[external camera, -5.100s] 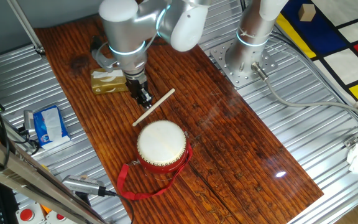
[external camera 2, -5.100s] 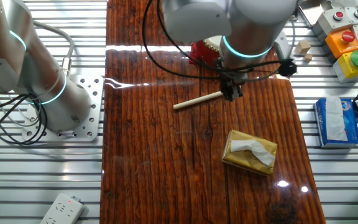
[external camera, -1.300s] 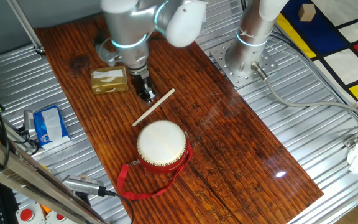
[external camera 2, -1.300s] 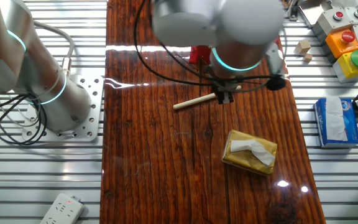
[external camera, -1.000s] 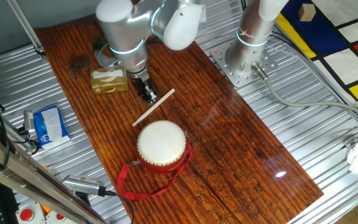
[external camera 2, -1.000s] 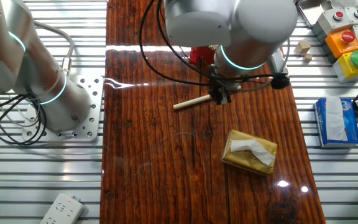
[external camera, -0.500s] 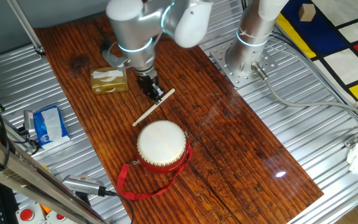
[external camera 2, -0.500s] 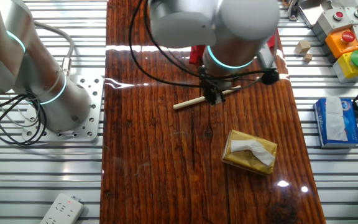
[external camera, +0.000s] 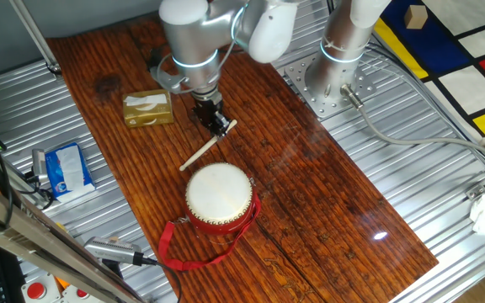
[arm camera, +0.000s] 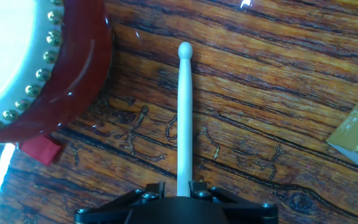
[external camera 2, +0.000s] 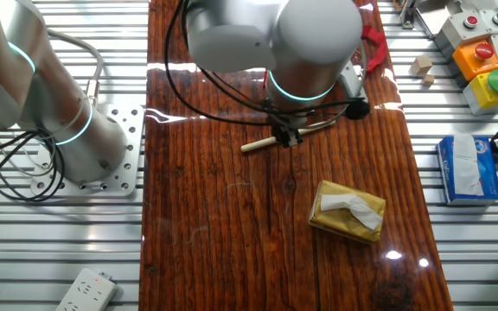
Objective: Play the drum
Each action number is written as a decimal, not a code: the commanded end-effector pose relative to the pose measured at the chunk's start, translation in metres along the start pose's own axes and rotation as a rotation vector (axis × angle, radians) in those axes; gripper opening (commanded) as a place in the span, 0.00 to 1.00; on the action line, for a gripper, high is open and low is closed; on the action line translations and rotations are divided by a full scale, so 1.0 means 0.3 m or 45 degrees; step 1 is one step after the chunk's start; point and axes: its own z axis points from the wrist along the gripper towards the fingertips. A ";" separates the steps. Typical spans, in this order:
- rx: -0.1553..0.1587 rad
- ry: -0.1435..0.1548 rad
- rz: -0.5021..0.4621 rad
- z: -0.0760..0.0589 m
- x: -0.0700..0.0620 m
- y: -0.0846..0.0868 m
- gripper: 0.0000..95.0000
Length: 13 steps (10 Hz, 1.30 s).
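The dark wooden counter (external camera: 310,185) takes up most of the scene, with the grey arm (external camera: 200,38) reaching down over its far half. Next in size is the drum (external camera: 218,197), sitting flat with its cream skin up and its red ribbon strap (external camera: 175,244) trailing off at about 7 o'clock; lying that way, the skin is open to a strike from above. A tan tissue box (external camera: 148,108) sits well clear at roughly 10 o'clock from the drum, out of the working line. Smaller still is the pale wooden stick (external camera: 205,147), lying flat on the counter just beyond the drum. The claw (external camera: 218,124) is down at the stick's far end, and the hand view shows the shaft (arm camera: 184,118) running straight out between the two fingers, its rounded tip pointing away; the fingers are slightly open around the stick, and it seems not yet lifted. I'd say the end was chosen to leave the length free to swing. From the claw, the drum lies near, at about 6 o'clock in the one fixed view.
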 end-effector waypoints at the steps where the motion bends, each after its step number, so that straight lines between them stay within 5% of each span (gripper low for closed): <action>1: 0.003 0.001 0.001 0.003 0.004 -0.008 0.20; 7: 0.017 -0.029 0.027 0.065 0.020 -0.009 0.20; 8: 0.026 -0.048 0.043 0.064 0.020 -0.009 0.00; 13: 0.044 -0.036 0.054 0.010 0.012 -0.020 0.00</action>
